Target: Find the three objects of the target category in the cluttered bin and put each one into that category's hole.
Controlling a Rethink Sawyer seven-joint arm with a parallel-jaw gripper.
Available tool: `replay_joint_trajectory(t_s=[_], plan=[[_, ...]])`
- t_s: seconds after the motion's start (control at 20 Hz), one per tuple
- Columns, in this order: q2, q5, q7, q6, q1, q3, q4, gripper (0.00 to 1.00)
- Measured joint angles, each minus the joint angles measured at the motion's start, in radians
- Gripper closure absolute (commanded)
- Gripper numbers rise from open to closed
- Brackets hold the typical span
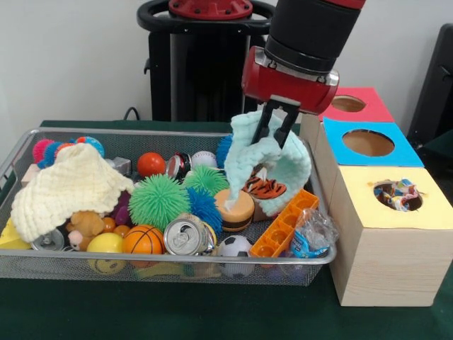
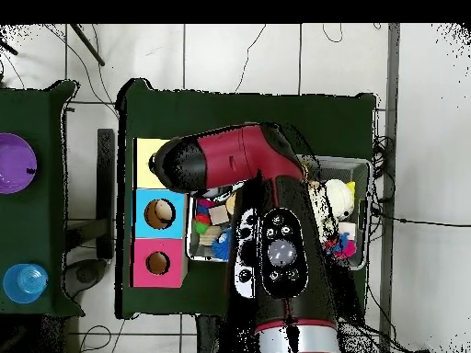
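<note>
My gripper (image 1: 276, 133) hangs over the right end of the wire mesh bin (image 1: 177, 258) and is shut on a pale mint knitted cloth (image 1: 272, 170). The cloth is lifted and drapes down from the black fingers (image 1: 263, 127), its lower end still among the toys. A second, cream knitted cloth (image 1: 71, 185) lies over the toys at the bin's left end. To the right of the bin stands a wooden box with a red-topped hole (image 1: 348, 104), a blue-topped hole (image 1: 368, 142) and a yellow-topped hole (image 1: 396, 195). In the overhead view the arm (image 2: 276, 239) hides the gripper.
The bin holds green (image 1: 157, 200) and blue spiky balls, a basketball (image 1: 143, 239), a soda can (image 1: 185, 236), a soccer ball (image 1: 236, 248), an orange tray (image 1: 283, 223) and a crinkly wrapper (image 1: 311, 232). Something colourful sits in the yellow hole. Purple and blue items lie on a side table (image 2: 28, 184).
</note>
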Motion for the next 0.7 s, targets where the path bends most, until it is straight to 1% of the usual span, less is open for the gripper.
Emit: replay_joint_trajectory(t_s=[0.3, 0.5, 0.7], plan=[[-0.003, -0.002, 0.000, 0.000, 0.031, -0.043, 0.000, 1.00], [-0.006, -0.001, 0.000, -0.004, 0.039, -0.061, 0.003, 1.00], [-0.004, 0.010, 0.000, -0.045, 0.031, -0.085, 0.026, 1.00]])
